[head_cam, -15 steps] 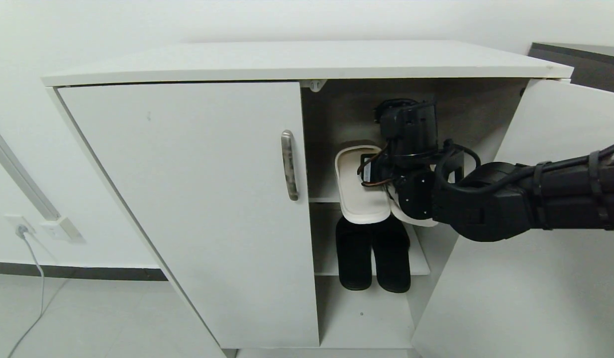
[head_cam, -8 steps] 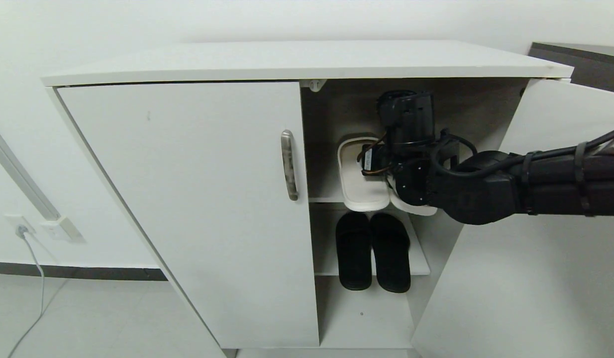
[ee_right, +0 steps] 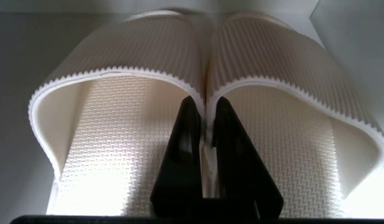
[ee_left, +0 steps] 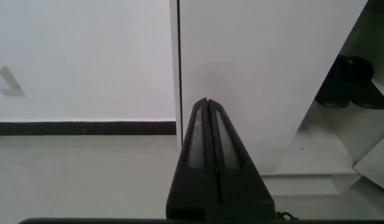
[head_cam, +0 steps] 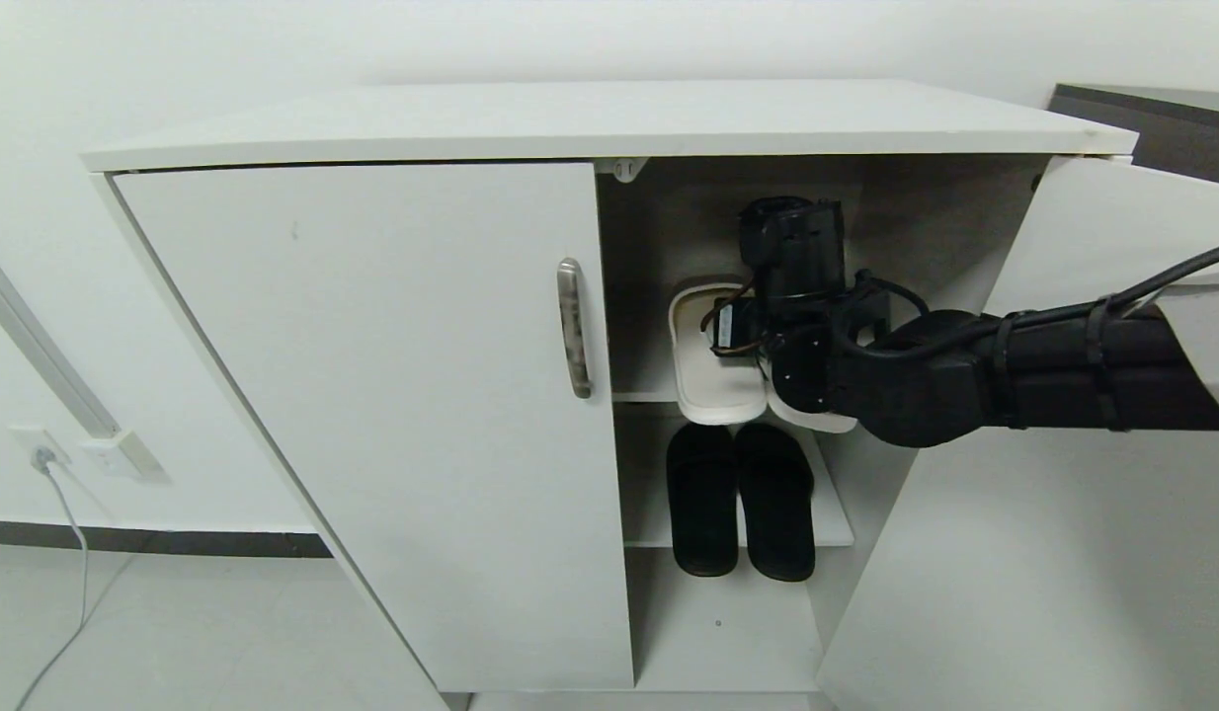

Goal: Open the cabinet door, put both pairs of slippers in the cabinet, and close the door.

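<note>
On the upper shelf (head_cam: 631, 397) of the cabinet (head_cam: 590, 118), the white slippers (head_cam: 716, 390) are almost home. Their heels jut slightly past the front edge, above the black slippers (head_cam: 738, 504) already lying on the lower shelf (head_cam: 839, 533). My right gripper (ee_right: 206, 112) is clamped on their two inner walls, pinching the pair together. I judge the job now is to push a little deeper until the heels clear the edge and settle the soles flat. Then I let go and back straight out, so nothing drags forward and blocks the open door (head_cam: 1094, 227). Compared with a second ago, the pair has gone slightly further in. My left gripper (ee_left: 207, 109) hangs outside the cabinet, fingers pressed together on nothing.
</note>
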Motion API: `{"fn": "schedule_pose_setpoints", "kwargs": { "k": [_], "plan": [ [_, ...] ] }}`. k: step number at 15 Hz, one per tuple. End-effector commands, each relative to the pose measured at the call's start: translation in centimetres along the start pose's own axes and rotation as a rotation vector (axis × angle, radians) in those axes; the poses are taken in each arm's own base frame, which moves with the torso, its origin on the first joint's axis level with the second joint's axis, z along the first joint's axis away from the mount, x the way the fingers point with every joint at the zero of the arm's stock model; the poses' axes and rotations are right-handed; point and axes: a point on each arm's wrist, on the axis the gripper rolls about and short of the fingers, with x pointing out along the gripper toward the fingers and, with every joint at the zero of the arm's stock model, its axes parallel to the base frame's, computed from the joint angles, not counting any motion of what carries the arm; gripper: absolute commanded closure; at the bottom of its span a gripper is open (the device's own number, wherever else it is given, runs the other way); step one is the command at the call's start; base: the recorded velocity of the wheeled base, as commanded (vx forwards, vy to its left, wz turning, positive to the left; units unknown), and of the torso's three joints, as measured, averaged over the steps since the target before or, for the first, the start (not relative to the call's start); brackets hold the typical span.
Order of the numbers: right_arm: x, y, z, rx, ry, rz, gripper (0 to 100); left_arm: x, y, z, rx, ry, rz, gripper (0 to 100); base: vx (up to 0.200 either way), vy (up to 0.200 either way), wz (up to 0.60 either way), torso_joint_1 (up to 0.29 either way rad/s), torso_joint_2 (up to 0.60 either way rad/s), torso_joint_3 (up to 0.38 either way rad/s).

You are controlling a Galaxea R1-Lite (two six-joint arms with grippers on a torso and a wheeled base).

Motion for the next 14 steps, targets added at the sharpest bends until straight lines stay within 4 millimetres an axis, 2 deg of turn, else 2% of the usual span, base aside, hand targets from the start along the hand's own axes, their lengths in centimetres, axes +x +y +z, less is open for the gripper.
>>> {"fn": "schedule_pose_setpoints", "kwargs": {
  "k": [1, 5, 6, 8, 10, 12, 14],
  "plan": [
    [0.1, 0.0, -0.2, -0.001, 0.004, -0.002, 100, 0.0, 0.0, 0.0, 0.0, 0.001, 0.0, 100, 0.0, 0.0, 0.0, 0.0, 0.0, 0.0],
    [0.2, -0.1, -0.4, -0.003, 0.01, -0.006, 100, 0.0, 0.0, 0.0, 0.0, 0.001, 0.001, 100, 0.0, 0.0, 0.0, 0.0, 0.0, 0.0],
    [0.2, -0.1, -0.4, -0.003, 0.01, -0.006, 0, 0.0, 0.0, 0.0, 0.0, 0.001, 0.0, 100, 0.0, 0.0, 0.0, 0.0, 0.0, 0.0],
    [0.1, -0.3, -0.6, -0.012, 0.019, -0.008, 0, 0.0, 0.0, 0.0, 0.0, 0.001, 0.001, 100, 0.0, 0.0, 0.0, 0.0, 0.0, 0.0],
    [-2.1, -1.5, 0.4, -0.027, 0.021, 0.001, 0, 0.0, 0.0, 0.0, 0.0, 0.001, 0.001, 100, 0.0, 0.0, 0.0, 0.0, 0.0, 0.0],
    [-5.2, -2.2, 1.2, -0.037, 0.024, 0.032, 0, 0.0, 0.0, 0.0, 0.0, 0.001, 0.001, 100, 0.0, 0.0, 0.0, 0.0, 0.0, 0.0],
    [-10.9, -3.4, 2.1, -0.036, 0.012, 0.128, 0, 0.0, 0.0, 0.0, 0.0, 0.001, 0.0, 100, 0.0, 0.0, 0.0, 0.0, 0.0, 0.0]
  ]
}}
